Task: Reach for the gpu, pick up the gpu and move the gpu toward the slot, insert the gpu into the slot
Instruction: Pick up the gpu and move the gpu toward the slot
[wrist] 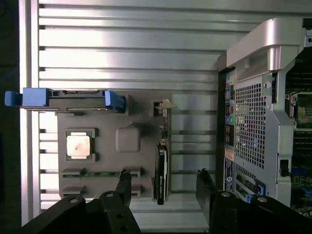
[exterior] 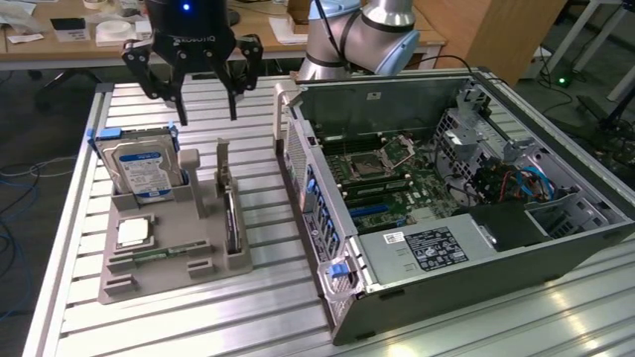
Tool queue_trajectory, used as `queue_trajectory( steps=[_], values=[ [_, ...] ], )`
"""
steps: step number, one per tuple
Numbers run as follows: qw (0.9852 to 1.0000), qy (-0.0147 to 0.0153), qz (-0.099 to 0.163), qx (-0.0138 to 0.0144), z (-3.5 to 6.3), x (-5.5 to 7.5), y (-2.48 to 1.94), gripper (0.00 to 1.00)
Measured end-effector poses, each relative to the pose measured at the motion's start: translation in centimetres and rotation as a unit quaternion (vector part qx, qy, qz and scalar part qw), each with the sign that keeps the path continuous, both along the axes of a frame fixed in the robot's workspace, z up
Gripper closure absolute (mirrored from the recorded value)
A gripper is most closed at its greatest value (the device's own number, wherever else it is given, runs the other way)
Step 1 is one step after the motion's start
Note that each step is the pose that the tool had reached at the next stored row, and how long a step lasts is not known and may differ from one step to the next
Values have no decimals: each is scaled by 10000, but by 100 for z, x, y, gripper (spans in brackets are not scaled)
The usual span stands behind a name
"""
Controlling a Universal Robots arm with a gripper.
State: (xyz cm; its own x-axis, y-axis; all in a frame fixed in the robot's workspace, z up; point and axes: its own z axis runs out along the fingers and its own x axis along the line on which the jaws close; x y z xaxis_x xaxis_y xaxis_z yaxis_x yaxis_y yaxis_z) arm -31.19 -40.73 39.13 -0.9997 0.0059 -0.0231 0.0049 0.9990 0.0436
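The gpu (exterior: 229, 216) stands on edge in the grey holder (exterior: 163, 271), dark and thin, with its pale bracket (exterior: 222, 158) at the far end. My gripper (exterior: 208, 115) hangs open well above the holder's far end, touching nothing. In the wrist view the gpu (wrist: 161, 170) lies as a dark strip between my two spread fingertips (wrist: 124, 181), with a gap on either side, under my gripper (wrist: 164, 185). The slot (exterior: 375, 211) is a narrow strip on the green motherboard (exterior: 397, 182) inside the open computer case.
The holder also carries a silver hard drive (exterior: 144, 169) in a blue frame, a square processor (exterior: 133, 232) and a narrow memory stick (exterior: 157, 254). The open case (exterior: 466, 245) stands on the exterior view's right, its rear wall (wrist: 253, 122) close beside the holder. Ribbed metal table (exterior: 268, 312).
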Motion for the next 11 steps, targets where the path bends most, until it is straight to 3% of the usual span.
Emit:
queue_trajectory(
  steps=[11],
  values=[
    [10000,9,17,-5,-177,23,-24,35]
  ],
)
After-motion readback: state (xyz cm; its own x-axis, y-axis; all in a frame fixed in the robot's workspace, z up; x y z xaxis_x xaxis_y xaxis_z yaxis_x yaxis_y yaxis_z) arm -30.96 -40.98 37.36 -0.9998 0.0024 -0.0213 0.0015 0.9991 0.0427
